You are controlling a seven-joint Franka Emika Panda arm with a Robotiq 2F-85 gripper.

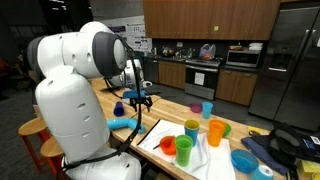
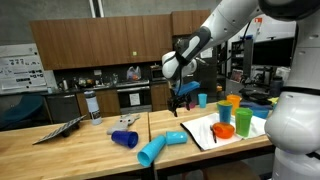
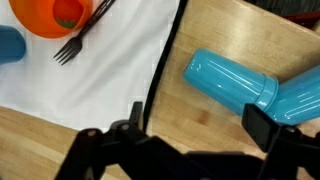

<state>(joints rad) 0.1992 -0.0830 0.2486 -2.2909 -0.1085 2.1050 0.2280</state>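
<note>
My gripper [image 1: 140, 99] hangs open and empty above the wooden table [image 1: 160, 112]; it shows in both exterior views [image 2: 185, 95]. In the wrist view its two dark fingers [image 3: 198, 125] stand wide apart over bare wood. A light blue cup [image 3: 240, 80] lies on its side just beyond them, end to end with a second one [image 2: 160, 147]. It also shows in an exterior view [image 1: 122, 122]. A white cloth [image 3: 90, 70] with a dark edge lies beside it, bearing an orange bowl [image 3: 50, 15] and a fork [image 3: 75, 42].
A dark blue cup [image 2: 124, 138] lies on its side near the light blue ones. On the cloth [image 2: 205, 128] stand a green cup [image 2: 222, 113], an orange cup [image 2: 242, 122] and an orange bowl [image 2: 224, 131]. A blue bowl [image 1: 243, 160] sits at the near end. Kitchen cabinets stand behind.
</note>
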